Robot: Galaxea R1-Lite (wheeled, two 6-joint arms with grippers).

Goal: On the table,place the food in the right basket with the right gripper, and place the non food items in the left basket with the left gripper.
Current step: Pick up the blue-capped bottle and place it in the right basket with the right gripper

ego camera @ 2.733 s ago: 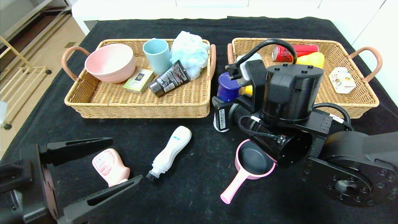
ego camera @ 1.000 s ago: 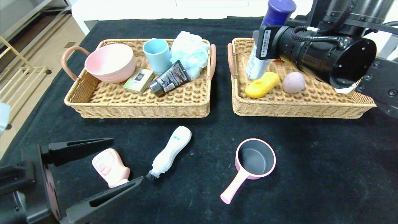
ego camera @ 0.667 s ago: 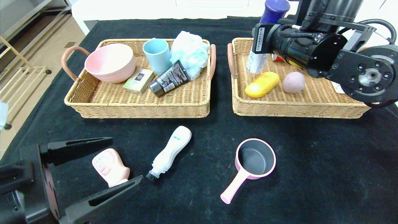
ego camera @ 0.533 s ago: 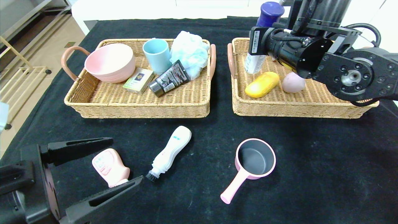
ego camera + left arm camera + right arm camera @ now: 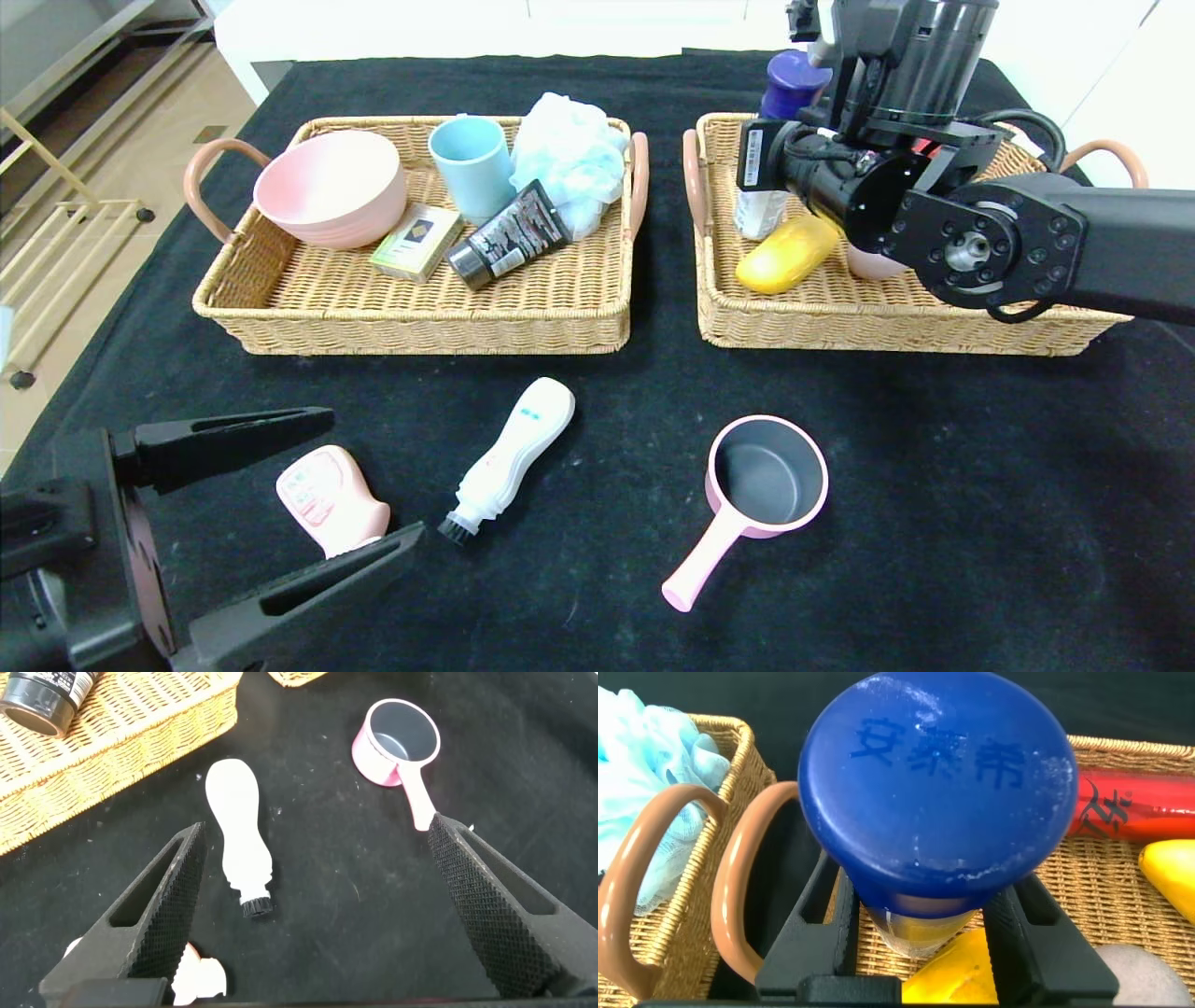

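Observation:
My right gripper (image 5: 929, 926) is shut on the white-and-blue can (image 5: 758, 203) just below its blue cap (image 5: 936, 784), holding it upright over the left back part of the right basket (image 5: 840, 322). The yellow oblong fruit (image 5: 787, 254) lies in that basket beside the can. The grey-pink lump (image 5: 1148, 975) is there too, mostly hidden by my arm in the head view. On the black table (image 5: 934, 485) lie the pink bottle (image 5: 331, 499), the white brush-tipped bottle (image 5: 513, 457) and the pink saucepan (image 5: 766, 476). My left gripper (image 5: 375, 478) stands open high above the cloth.
The left basket (image 5: 420, 317) holds a pink bowl (image 5: 331, 187), a blue cup (image 5: 471, 168), a pale blue bath puff (image 5: 569, 149), a black tube (image 5: 509, 235) and a small box (image 5: 417, 243). A red can (image 5: 1134, 812) and a yellow pear (image 5: 1169, 868) lie at the right basket's back.
My right arm carried the can from the table up over the right basket, then lowered it toward the basket's left back part. The left arm has barely moved.

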